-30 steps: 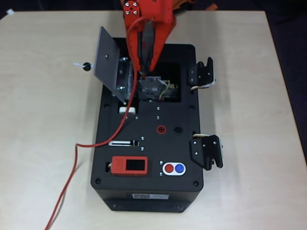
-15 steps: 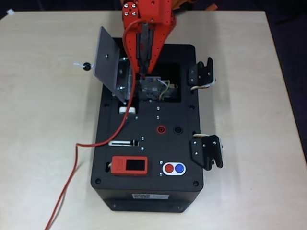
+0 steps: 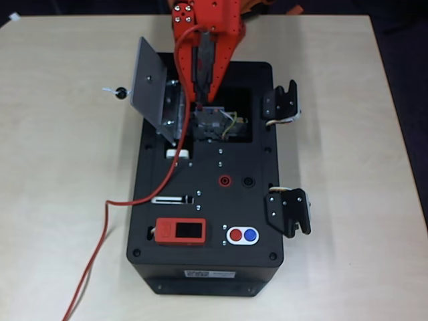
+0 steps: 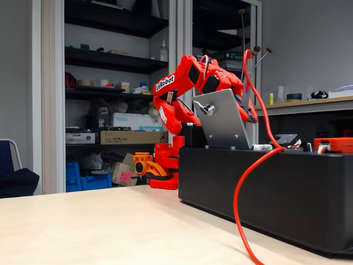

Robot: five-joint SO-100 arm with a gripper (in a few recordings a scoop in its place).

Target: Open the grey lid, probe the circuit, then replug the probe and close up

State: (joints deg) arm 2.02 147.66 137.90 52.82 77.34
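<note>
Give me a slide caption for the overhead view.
Gripper holds the probe over the circuit, grey lid open.

The table [image 3: 60,200] looks like pale wood-grain laminate, smooth with a soft sheen. The box [image 3: 261,267] on it is black, matt and smooth, seemingly plastic or painted panel. The grey lid [image 3: 148,80] reads as flat sheet metal with a dull brushed finish, carrying a small glossy black knob [image 3: 121,93]. The arm [image 4: 176,83] and its pincer [image 3: 200,100] are bright red plastic, slightly satin. The probe's wire [image 3: 100,241] has smooth red plastic sheathing. The circuit [image 3: 212,124] shows bare metal parts.
</note>
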